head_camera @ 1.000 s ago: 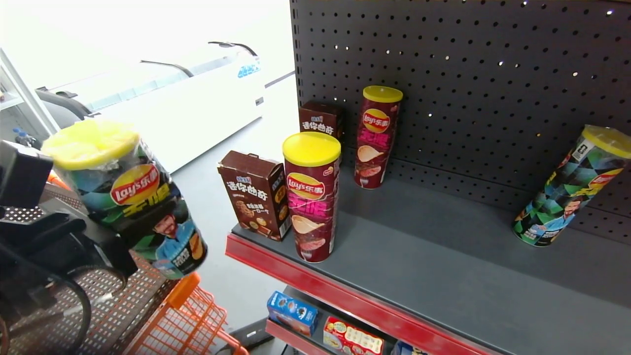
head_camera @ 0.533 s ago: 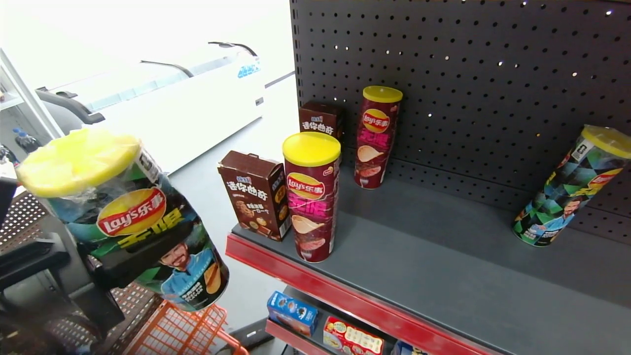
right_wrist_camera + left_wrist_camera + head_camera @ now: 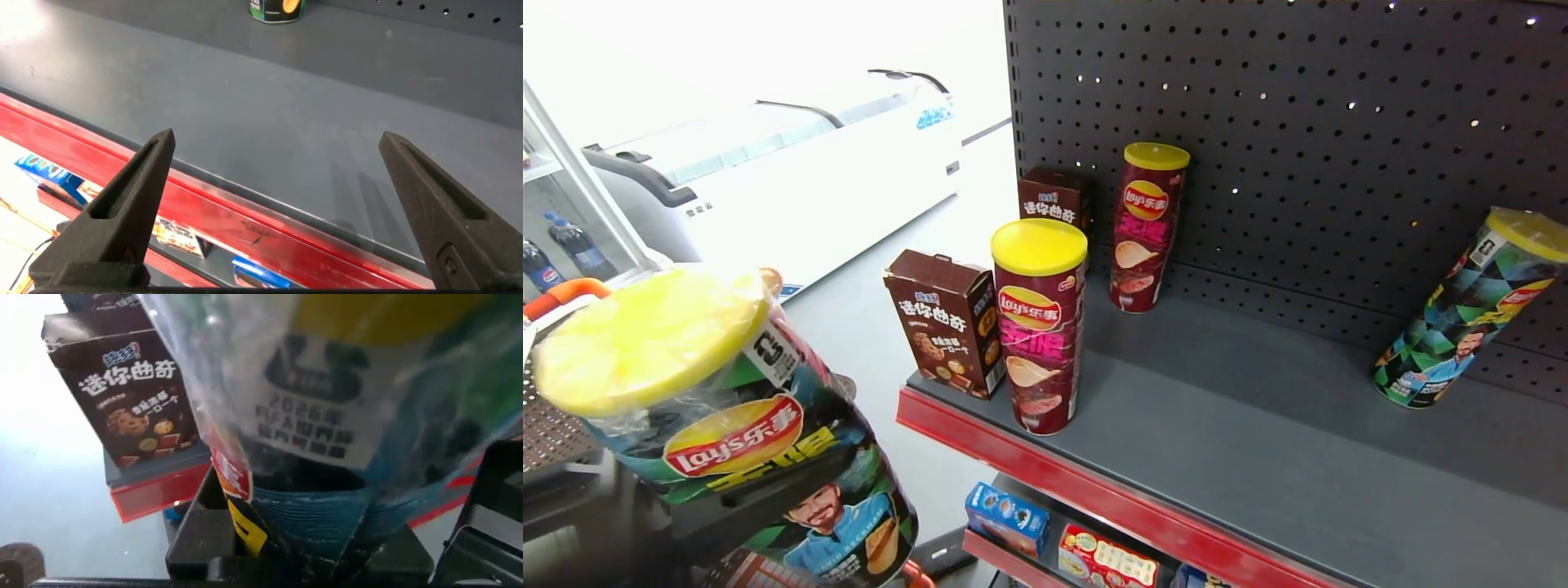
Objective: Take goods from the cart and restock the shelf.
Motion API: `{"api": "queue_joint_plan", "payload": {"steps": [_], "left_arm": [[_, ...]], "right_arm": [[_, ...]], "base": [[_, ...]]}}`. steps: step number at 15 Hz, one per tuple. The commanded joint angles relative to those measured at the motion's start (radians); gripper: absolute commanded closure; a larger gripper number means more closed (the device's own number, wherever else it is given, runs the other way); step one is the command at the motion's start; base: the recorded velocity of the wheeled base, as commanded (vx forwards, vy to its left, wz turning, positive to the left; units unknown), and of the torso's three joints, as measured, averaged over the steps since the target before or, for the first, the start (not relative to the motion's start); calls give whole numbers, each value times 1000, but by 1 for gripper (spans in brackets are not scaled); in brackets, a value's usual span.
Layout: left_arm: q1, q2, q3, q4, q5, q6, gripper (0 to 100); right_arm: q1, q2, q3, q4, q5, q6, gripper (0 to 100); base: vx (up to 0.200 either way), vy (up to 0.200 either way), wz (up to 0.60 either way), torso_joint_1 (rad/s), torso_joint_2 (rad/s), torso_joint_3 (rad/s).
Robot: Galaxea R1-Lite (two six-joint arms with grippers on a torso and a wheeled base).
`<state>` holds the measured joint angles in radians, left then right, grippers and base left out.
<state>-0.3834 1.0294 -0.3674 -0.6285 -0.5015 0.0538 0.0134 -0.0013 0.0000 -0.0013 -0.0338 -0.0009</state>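
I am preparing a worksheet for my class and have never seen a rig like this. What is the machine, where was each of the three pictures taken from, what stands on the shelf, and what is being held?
This is a two-armed robot on wheels, restocking a shop shelf. The wide picture comes from a camera on its head, looking down. The other two come from cameras on its wrists, so you see each gripper's fingers up close.

On the grey shelf stand a front maroon can, a rear maroon can, a front brown box and a rear brown box. Another can, green-patterned, stands near the pegboard.

The left gripper is shut on the held can, which has a yellow lid and is left of the shelf, not yet on it. The right gripper is open and holds nothing, near the shelf's red front edge.
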Motion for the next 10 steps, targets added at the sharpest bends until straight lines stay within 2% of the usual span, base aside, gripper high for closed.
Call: {"api": "queue_joint_plan", "payload": {"steps": [1,5,10], "left_arm": [[-29,9,-4,0,-17,1,100],[-72,49,-13,-8,-48,3,100],[-78,135,-73,-13,-69,17,100]], "right_arm": [[0,1,0,0,0,-1,0],[0,1,0,0,0,-1,0],[0,1,0,0,0,-1,0]], "base": [[0,0,0,0,0,0],[0,0,0,0,0,0],[0,0,-600,1,0,2]]}}
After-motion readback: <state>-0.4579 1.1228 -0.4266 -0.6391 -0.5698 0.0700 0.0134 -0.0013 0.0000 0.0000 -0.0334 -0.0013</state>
